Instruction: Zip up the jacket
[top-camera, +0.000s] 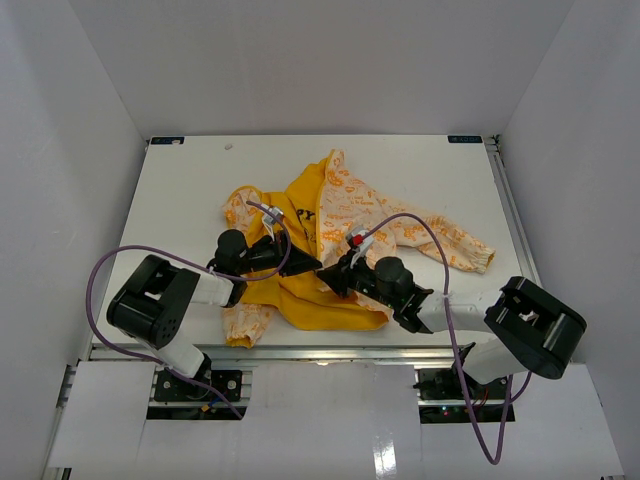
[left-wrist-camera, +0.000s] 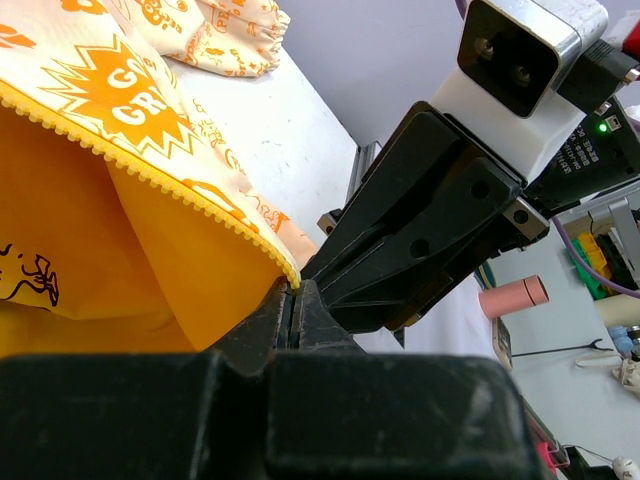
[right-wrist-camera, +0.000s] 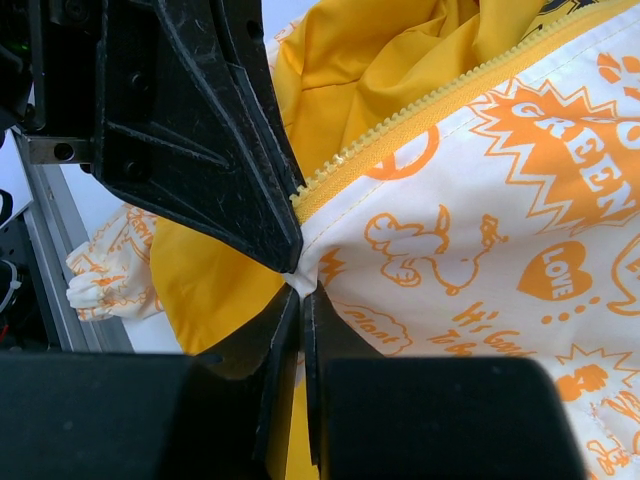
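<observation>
My left jaws are pressed together on the bottom corner of the jacket (top-camera: 320, 235), right where a row of yellow zipper teeth (left-wrist-camera: 150, 175) runs out at my tips; my right jaws are likewise clamped on the cream printed panel (right-wrist-camera: 480, 230), with the end of the teeth (right-wrist-camera: 400, 130) just above and ahead of them. The 2 sets of jaws meet nose to nose, touching or nearly so; the rest of the jacket spreads away beyond them, lining up, across the white surface (top-camera: 200, 170), 1 sleeve (top-camera: 455, 240) trailing off past my right jaws.

What worries me:

- both pinches sit on a thin sliver of hem; any sideways tug could let the fabric slide out from between either pair;
- my jaws crowd each other, so a small wrong move of 1 could knock the other and spoil its hold;
- I see no slider or pin at either set of tips; I cannot tell whether I hold 2 zipper halves or 1, and without both ends lined up nothing will engage;
- the jacket is light and loose; pulling from here would likely drag the whole garment rather than tension the teeth.
</observation>
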